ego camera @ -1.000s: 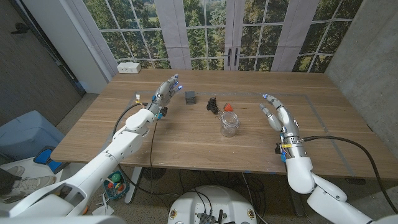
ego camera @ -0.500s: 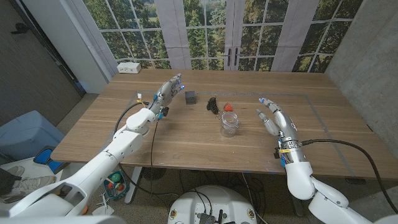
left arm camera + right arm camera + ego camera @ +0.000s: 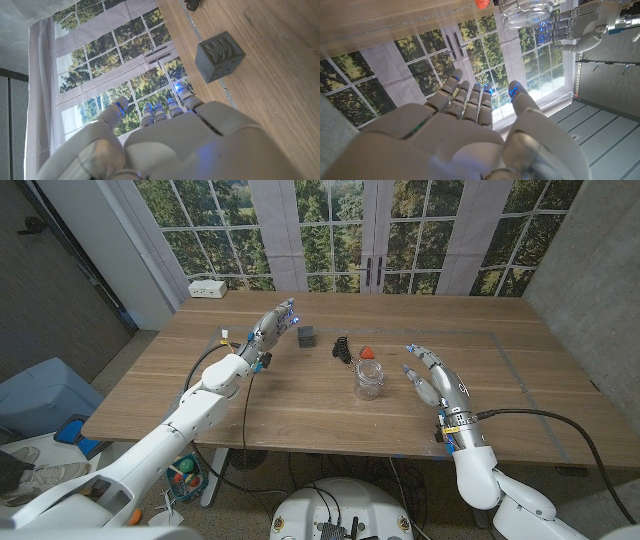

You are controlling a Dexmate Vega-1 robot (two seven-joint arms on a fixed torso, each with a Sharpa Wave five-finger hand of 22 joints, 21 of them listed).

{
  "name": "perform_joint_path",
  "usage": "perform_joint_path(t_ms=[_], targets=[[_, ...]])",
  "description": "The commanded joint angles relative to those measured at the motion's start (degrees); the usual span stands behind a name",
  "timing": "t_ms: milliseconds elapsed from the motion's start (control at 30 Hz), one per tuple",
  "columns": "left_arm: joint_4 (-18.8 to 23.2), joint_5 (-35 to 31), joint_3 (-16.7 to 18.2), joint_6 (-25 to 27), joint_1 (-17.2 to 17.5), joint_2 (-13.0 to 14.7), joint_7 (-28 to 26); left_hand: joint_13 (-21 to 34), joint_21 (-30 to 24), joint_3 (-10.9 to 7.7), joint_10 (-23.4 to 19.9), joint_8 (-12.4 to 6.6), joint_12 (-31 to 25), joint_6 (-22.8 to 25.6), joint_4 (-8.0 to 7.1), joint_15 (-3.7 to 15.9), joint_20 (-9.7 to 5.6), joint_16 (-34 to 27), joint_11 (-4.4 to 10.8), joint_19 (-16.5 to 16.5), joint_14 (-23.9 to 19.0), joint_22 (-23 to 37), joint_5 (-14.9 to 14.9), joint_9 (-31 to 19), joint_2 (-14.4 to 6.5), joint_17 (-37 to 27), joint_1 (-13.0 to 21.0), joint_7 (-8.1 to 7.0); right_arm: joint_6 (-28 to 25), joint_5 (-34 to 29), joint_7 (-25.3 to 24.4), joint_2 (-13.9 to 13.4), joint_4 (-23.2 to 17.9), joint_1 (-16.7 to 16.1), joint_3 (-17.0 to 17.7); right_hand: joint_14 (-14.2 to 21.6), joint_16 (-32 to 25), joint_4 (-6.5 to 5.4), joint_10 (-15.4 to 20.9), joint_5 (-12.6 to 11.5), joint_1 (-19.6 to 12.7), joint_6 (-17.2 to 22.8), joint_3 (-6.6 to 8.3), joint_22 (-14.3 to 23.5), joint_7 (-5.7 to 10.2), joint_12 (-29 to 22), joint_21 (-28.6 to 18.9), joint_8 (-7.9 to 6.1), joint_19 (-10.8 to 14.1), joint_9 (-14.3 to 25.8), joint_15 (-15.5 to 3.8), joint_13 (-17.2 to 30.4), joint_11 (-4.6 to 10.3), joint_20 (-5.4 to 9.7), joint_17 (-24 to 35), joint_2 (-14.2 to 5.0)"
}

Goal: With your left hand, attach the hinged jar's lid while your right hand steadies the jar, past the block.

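Glass jar (image 3: 369,378) stands mid-table, well short of the far edge, just beside the right hand (image 3: 432,372), fingers spread, empty. Left hand (image 3: 270,325), also empty and spread, hovers beside the grey block (image 3: 306,335).

The right hand (image 3: 470,135) reaches with fingers apart toward the glass jar (image 3: 527,12) on the table (image 3: 385,17).

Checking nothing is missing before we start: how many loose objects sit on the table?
4: a dark block by the left robot hand, a black clip-like piece, a small red object, and the glass jar.
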State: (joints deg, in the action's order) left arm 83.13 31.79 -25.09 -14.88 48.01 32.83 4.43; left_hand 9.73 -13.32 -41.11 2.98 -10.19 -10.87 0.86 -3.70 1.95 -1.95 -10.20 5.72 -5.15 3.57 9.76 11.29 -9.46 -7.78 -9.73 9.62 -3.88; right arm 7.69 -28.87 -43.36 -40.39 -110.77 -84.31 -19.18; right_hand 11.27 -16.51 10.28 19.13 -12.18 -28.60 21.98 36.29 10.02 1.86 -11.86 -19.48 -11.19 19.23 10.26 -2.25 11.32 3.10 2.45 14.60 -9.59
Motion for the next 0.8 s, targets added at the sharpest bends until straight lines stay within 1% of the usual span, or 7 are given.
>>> perform_joint_path(t_ms=[33,367,467,800], targets=[[1.41,-0.63,0.08,-0.17,0.80,1.26,0.18,0.11,0.12,-0.25,-0.55,-0.27,-0.24,0.44,0.15,4.53,-3.86,-0.50,0.03,-0.61,-0.34,0.25,0.30,-0.22,-3.41,-0.15,0.65,-0.25,-3.62,-3.66,0.92,-0.76,-0.61,1.55,-3.33,-0.04,0.24,0.24,-0.14,-0.33,-1.02,-0.24,0.34,0.06,0.60,0.25,0.30,0.47,0.17,0.17,-5.12,0.15,0.66,0.82,-0.08,-0.28],[1.36,-0.22,0.39,-0.57,1.08,1.77,1.04,0.11,0.23,-0.31,-0.58,-0.22,-0.17,0.54,0.14,4.57,-3.91,-0.48,0.12,-0.74,-0.47,0.26,0.29,-0.22,-3.42,-0.18,0.72,-0.20,-6.55,-4.99,2.64,-1.48,-1.36,3.20,-5.86,-0.43,0.49,0.37,-0.30,-0.50,-1.64,-0.55,0.20,0.06,0.88,0.34,0.56,0.50,-0.04,0.18,-5.16,0.15,0.92,0.67,-0.26,0.25],[1.42,-0.19,0.51,-0.77,1.29,1.94,1.10,0.11,0.26,-0.31,-0.60,-0.20,-0.16,0.54,0.14,4.54,-3.90,-0.46,0.07,-0.76,-0.46,0.26,0.29,-0.22,-3.41,-0.18,0.74,-0.20,-7.62,-5.04,3.10,-1.48,-1.66,3.48,-6.46,-0.40,0.54,0.37,-0.02,-0.61,-2.04,-0.36,0.07,0.06,1.28,0.26,0.69,0.37,-0.02,0.18,-5.38,0.14,1.70,0.61,-0.38,0.51],[1.08,0.25,0.54,-1.19,1.44,2.13,2.14,0.11,0.39,-0.32,-0.69,-0.15,-0.12,0.60,0.15,4.58,-3.91,-0.44,-0.06,-0.84,-0.58,0.26,0.26,-0.22,-3.38,-0.19,0.80,-0.18,-10.31,-6.55,3.88,-1.79,-1.91,4.56,-9.04,-0.50,0.74,0.46,1.05,-0.85,-3.17,0.47,-0.10,0.06,2.03,-0.04,0.96,0.00,0.11,0.17,-5.91,0.14,2.60,0.60,-0.69,0.92]])
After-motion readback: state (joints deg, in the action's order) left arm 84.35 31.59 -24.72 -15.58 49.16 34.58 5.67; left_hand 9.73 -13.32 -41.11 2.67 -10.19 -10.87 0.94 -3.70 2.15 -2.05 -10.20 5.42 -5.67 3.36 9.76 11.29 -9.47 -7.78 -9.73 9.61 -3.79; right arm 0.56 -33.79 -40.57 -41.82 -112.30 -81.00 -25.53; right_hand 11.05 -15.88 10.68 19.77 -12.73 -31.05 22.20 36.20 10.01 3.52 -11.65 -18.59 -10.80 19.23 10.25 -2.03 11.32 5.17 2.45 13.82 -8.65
